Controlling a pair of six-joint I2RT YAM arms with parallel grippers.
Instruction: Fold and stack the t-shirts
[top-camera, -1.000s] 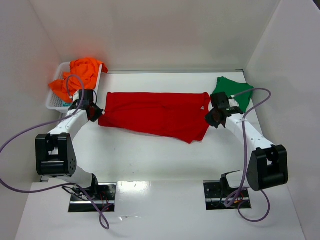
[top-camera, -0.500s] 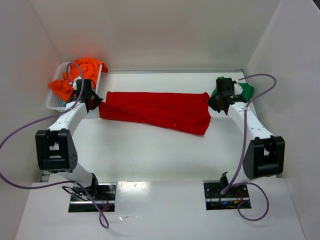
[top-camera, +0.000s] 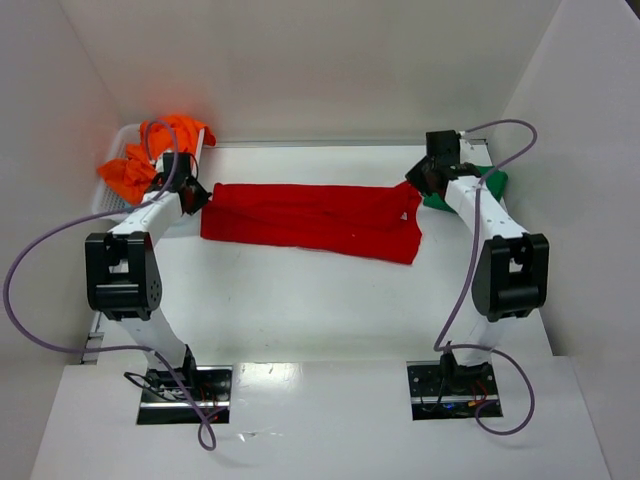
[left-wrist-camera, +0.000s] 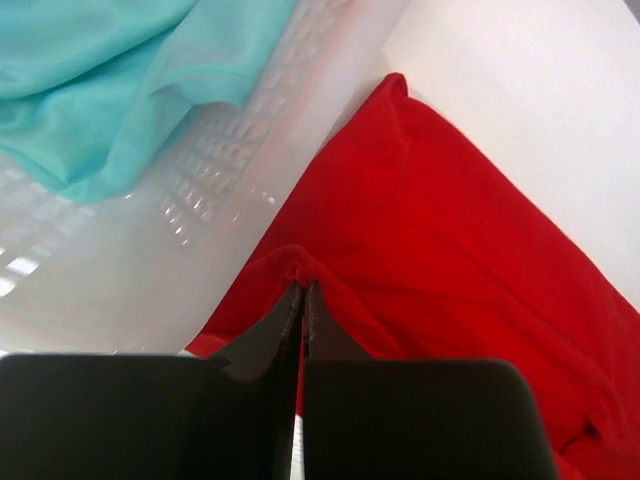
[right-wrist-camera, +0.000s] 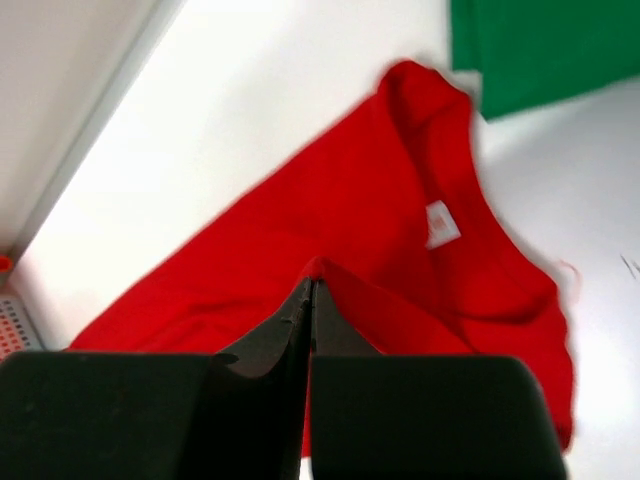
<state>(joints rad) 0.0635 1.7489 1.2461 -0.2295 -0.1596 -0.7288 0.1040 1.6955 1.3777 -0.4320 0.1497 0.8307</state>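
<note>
Currently red t-shirt (top-camera: 310, 218) lies as long band across far part of bench, stretched left to right. Left gripper (left-wrist-camera: 303, 292) clenched on pinch of red cloth at band's left end, just beside white lattice basket (left-wrist-camera: 210, 190) in far-left corner. Orange t-shirt (top-camera: 165, 140) and pale teal t-shirt (left-wrist-camera: 110, 70) heaped in basket. Right gripper (right-wrist-camera: 311, 288) clenched on red cloth near collar, at band's right end. Dark green t-shirt (right-wrist-camera: 540, 50) near far-right corner, just beside collar end
</note>
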